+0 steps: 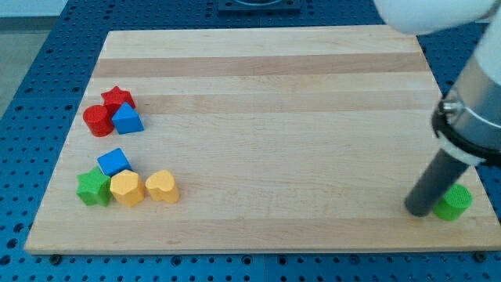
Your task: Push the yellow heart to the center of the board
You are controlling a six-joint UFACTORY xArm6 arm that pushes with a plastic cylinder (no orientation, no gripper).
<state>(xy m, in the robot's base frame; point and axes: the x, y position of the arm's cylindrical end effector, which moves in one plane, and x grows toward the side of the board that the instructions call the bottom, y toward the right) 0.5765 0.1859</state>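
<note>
Yellow heart (163, 186): glossy, lobed block, notch facing the view's left, flat on the wooden desk (266, 117) near the view's bottom left corner

Touching or just beside a yellow hexagonal block (127, 189) on its left side; beyond that, green star (94, 188), at the cluster's left end; blue cube (114, 161) just above the yellow pair

Second cluster higher on the view's left edge: red star (117, 98), red cylinder (98, 120), blue triangular block (127, 119), all packed close

Centre of desk bare wood, pale and darker grain bands running left to right

End effector: plain dark rod, no jaws, so neither clenched nor released, grasping nothing; my tip (418, 211) down at desk level near the view's bottom right corner

Green cylinder, just beside my tip on its right, partly behind the rod; contact cannot be told

Heart well apart from my tip, across a little over half the desk width, at roughly the same height in the view; heart to the view's left, tip to the view's right

Blue perforated surface (31, 117) around the desk
</note>
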